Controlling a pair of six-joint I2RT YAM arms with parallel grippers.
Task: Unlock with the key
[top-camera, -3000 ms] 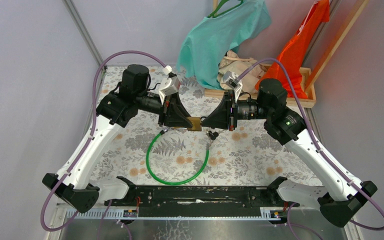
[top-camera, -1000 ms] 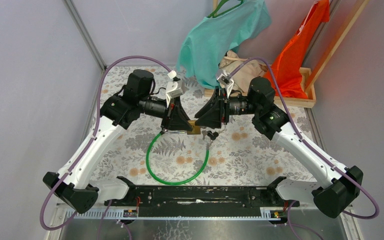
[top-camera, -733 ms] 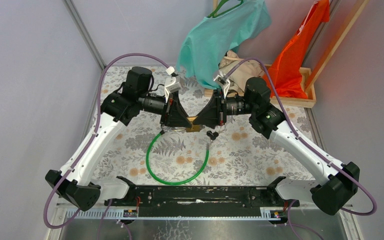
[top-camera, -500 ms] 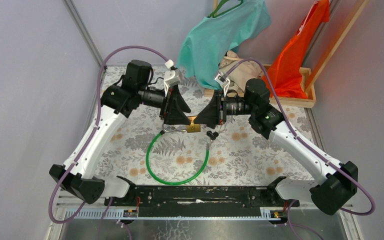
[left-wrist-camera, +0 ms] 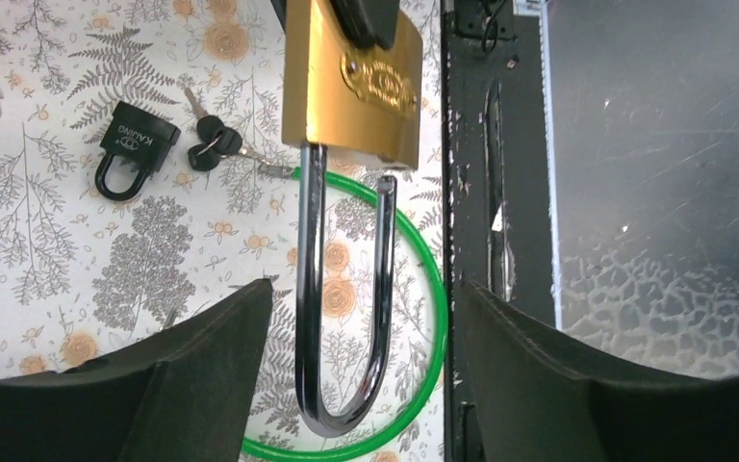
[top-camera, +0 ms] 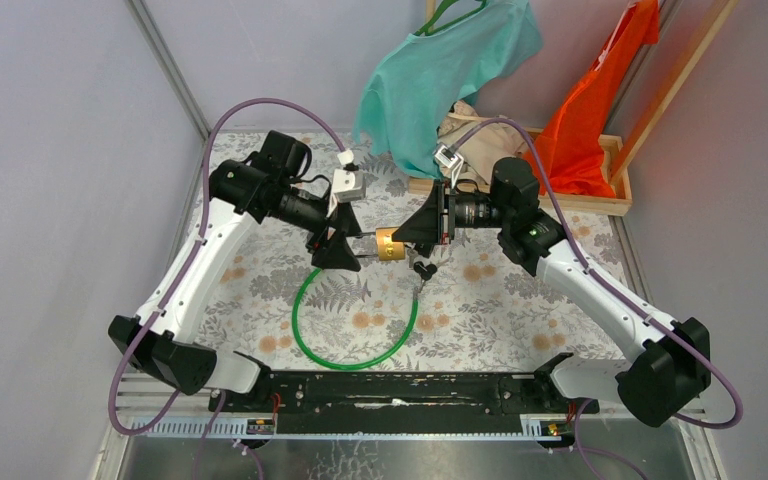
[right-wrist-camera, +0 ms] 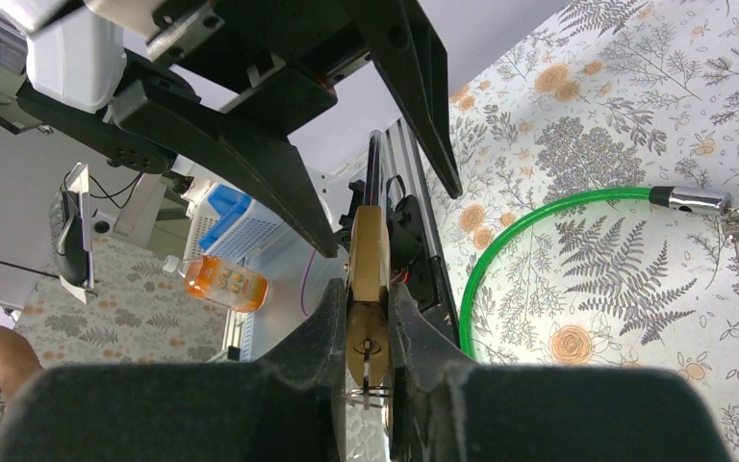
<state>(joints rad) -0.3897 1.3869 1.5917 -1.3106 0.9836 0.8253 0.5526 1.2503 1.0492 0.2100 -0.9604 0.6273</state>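
Left wrist view: brass padlock, upper edge under right gripper.

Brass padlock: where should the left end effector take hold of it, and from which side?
Probably the shackle, coming in from its curved end. The right end effector clamps the body, so the shackle is the free part, and its U points at the left end effector, between its open fingers.

Bright, even light comes from overhead, so shadows on the worktop are faint and soft. The brass padlock shows a mild sheen, no hard glare. My left pincer has fingers looming dark and blurred up close; both wrist views bow at their edges.
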